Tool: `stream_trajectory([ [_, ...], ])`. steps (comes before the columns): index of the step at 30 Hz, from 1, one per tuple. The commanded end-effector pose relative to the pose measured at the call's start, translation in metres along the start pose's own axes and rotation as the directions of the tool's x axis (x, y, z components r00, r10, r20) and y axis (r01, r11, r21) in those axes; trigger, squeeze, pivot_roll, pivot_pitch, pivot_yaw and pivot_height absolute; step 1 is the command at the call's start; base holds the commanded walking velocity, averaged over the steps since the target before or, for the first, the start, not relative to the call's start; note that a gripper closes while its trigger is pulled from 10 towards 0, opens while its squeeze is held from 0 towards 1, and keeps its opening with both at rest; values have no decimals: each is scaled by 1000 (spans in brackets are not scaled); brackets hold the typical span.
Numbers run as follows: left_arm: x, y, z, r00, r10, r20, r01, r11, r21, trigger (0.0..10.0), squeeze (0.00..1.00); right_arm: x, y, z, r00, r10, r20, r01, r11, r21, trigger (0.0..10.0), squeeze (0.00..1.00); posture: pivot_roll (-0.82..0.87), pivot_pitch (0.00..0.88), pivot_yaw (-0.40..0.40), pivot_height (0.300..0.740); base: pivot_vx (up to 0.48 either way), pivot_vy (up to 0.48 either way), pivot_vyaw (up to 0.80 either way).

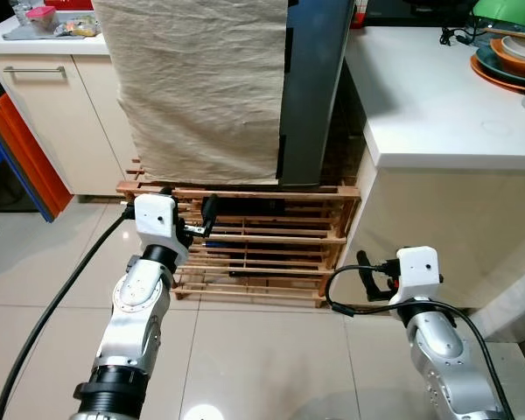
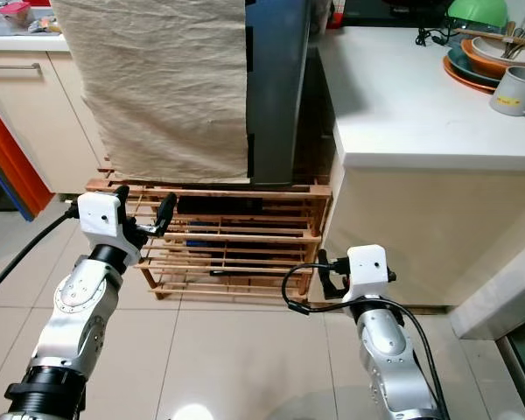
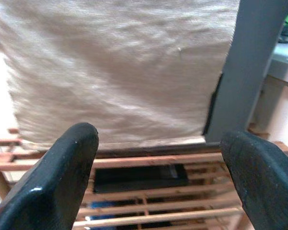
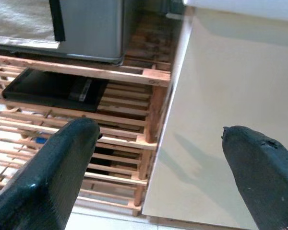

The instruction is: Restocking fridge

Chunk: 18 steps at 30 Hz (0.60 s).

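**Both grippers hanging open in front of the cloth-draped fridge**

The left gripper is hovering low before the grey fridge, its 2 black fingers spread wide with nothing between them. Straight ahead of those fingers, the beige cloth is hanging down over the fridge front, and its lower hem is ending just above the gripper's height. Beyond and below the fingertips, the wooden slatted pallet is carrying the fridge; a flat black object is lying inside the pallet, under the top slats.

The right gripper is sitting lower and nearer to the robot, off the pallet's right corner, with its 2 fingers also parted wide and holding nothing. Between those fingers, the pale side panel of the white counter is showing, with the pallet's corner just beside the left finger. Above and beyond this gripper, the counter top is carrying stacked bowls and plates and a grey mug at its far right end.

Far to the left of the left gripper, a cream cabinet is standing against the wall, with red and blue boards leaning beside it. Both arms are reaching over a glossy tiled floor.
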State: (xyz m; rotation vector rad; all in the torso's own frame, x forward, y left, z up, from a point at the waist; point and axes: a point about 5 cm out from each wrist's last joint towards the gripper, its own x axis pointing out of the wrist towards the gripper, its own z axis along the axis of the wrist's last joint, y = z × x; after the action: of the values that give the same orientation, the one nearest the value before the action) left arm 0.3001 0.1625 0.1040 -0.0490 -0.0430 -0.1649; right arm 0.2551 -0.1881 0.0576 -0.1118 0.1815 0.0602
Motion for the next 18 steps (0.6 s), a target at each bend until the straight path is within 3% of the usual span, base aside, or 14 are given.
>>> stream_trajectory([
  [1,-2,4,1,1000,7,-8,-7,1000,-1,10000,0,0,1,2,1000,6,17,-6,1000,9,10000,0,-199,0,27,740,0,480,-800],
  [9,-6,7,-5,999,8,-52,-7,999,32,10000,0,-2,-4,1,998,-53,43,51,998,47,10000,0,-196,0,39,740,0,480,-800],
  [12,-8,15,-6,997,43,-58,-40,998,51,10000,0,-2,-9,5,991,-114,68,107,989,104,10000,0,-193,0,43,740,0,480,-800],
  [16,-10,23,-5,996,63,-57,-59,996,72,10000,0,-1,-10,8,986,-142,84,132,984,118,10000,0,-182,0,47,740,0,480,-800],
  [18,-11,26,-4,996,69,-52,-64,995,81,10000,0,-1,-9,8,987,-136,88,126,986,112,10000,0,-177,0,50,740,0,480,0],
])
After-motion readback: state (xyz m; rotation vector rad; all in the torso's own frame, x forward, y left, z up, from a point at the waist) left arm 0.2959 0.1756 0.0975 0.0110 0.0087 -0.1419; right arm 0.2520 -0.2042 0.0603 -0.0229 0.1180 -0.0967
